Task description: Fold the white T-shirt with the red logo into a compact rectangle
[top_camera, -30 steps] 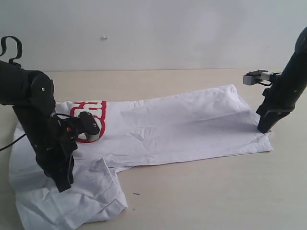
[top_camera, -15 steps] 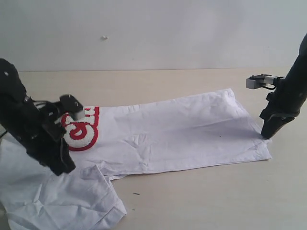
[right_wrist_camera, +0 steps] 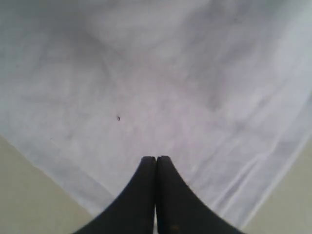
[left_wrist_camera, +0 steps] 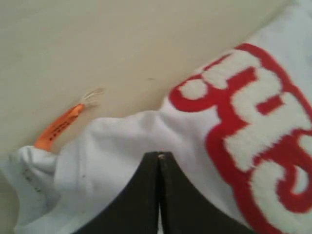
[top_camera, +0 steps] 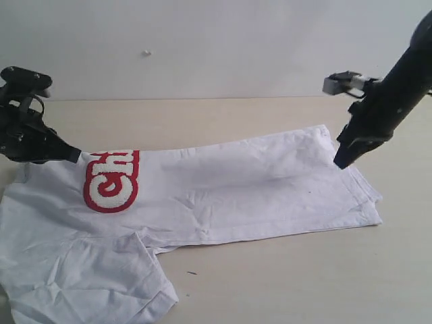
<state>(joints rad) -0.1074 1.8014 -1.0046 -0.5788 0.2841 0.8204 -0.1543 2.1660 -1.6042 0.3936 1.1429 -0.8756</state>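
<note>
Left gripper [left_wrist_camera: 159, 155] shut, nothing visibly held, tips over the collar end of the shirt [top_camera: 236, 189], logo [left_wrist_camera: 258, 141] just beside. Right gripper [right_wrist_camera: 156, 158] shut, empty, above the hem corner. Shirt lies flat on the table [top_camera: 283, 283]; likely light, limp and quick to wrinkle, so pinch corners and edges.

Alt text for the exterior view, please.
A white T-shirt lies partly folded on a beige table, red logo at the left. The left gripper, shut, is at the shirt's left edge; the right gripper, shut, is over its right end.
</note>
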